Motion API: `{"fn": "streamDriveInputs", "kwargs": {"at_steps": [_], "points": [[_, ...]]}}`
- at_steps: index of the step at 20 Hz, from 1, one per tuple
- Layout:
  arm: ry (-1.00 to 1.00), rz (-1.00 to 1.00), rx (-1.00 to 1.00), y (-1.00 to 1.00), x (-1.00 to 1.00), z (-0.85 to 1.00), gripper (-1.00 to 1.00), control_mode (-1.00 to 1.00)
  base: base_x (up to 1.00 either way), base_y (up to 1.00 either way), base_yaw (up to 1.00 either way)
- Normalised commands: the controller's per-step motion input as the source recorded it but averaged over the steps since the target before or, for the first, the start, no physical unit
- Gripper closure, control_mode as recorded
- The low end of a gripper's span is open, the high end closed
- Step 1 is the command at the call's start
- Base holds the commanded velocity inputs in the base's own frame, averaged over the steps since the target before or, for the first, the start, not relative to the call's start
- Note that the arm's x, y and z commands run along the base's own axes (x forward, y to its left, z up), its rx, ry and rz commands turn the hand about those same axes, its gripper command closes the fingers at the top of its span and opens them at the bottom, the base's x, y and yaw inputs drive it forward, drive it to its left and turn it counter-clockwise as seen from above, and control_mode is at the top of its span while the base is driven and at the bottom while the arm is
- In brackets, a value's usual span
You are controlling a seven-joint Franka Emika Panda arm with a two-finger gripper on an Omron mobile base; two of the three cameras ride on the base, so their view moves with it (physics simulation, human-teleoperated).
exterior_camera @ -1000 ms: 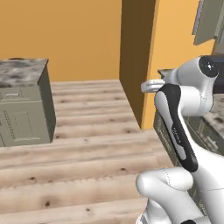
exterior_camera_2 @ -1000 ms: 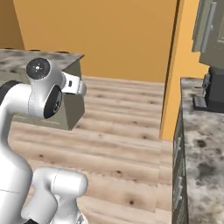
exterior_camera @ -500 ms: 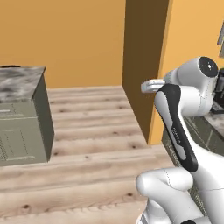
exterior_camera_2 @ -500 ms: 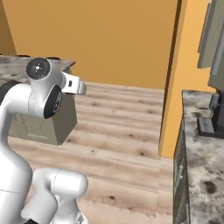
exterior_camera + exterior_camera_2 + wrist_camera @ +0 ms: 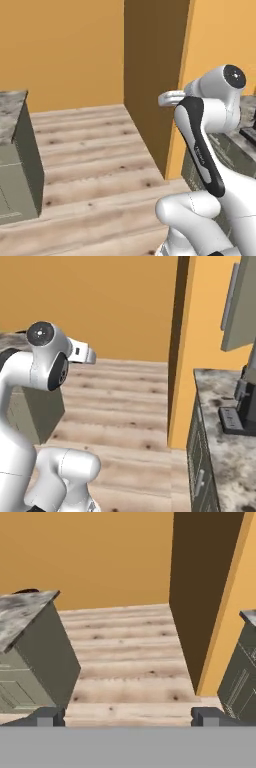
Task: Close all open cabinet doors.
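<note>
1. I see the gripper [image 5: 127, 714] with its jaws spread wide and nothing between them; its two dark fingertips [image 5: 49, 716] stand far apart over the plank floor [image 5: 125, 657].
2. One tall grey-beige cabinet door [image 5: 241, 303], with its long silver bar handle [image 5: 230, 289], hangs at the upper right of my right base view, above the mottled stone counter [image 5: 225, 451] and well apart from the arm [image 5: 45, 363].
3. An orange wall pillar [image 5: 197, 346] stands between the arm and that counter.
4. A dark appliance [image 5: 245, 406] sits on the counter below the door.
5. A grey-green island cabinet [image 5: 35, 657] with a stone top lies to my left in the hand view.
</note>
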Motion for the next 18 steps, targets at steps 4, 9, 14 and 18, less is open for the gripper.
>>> {"fn": "streamDriveInputs", "kwargs": {"at_steps": [4, 9, 14, 18], "points": [[0.00, 0.00, 0.00, 0.00, 0.00, 0.00, -1.00, 1.00, 0.59, 0.36, -0.52], [0.00, 0.00, 0.00, 0.00, 0.00, 0.00, -1.00, 1.00, 0.52, 0.35, -0.59], [0.00, 0.00, 0.00, 0.00, 0.00, 0.00, -1.00, 1.00, 0.50, 0.35, -0.62], [0.00, 0.00, 0.00, 0.00, 0.00, 0.00, -1.00, 1.00, 0.49, 0.34, -0.63]]}}
